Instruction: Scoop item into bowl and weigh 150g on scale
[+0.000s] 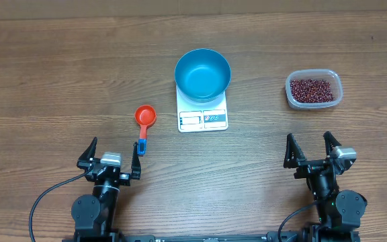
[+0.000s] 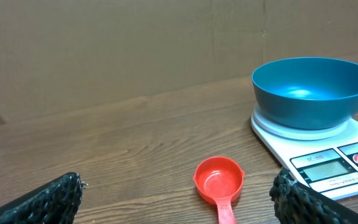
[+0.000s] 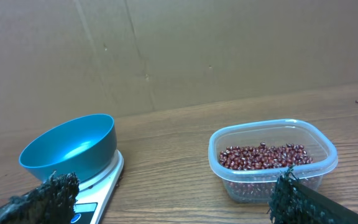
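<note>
Left gripper [image 1: 115, 148] sitting lower left, jaws gaping on nothing, right gripper [image 1: 308, 143] lower right likewise gaping, beans [image 1: 312, 89] lying in the tub [image 1: 289, 91] straight above it, well apart, bowl [image 1: 203, 72] resting on scale [image 1: 203, 119] at centre.

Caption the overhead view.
Empty blue bowl on white scale, red scoop left, tub of beans right; left end effector and right end effector open.

light: bright, even | shadows: soft | glare: faint (on bowl [image 2: 314, 94])
</note>
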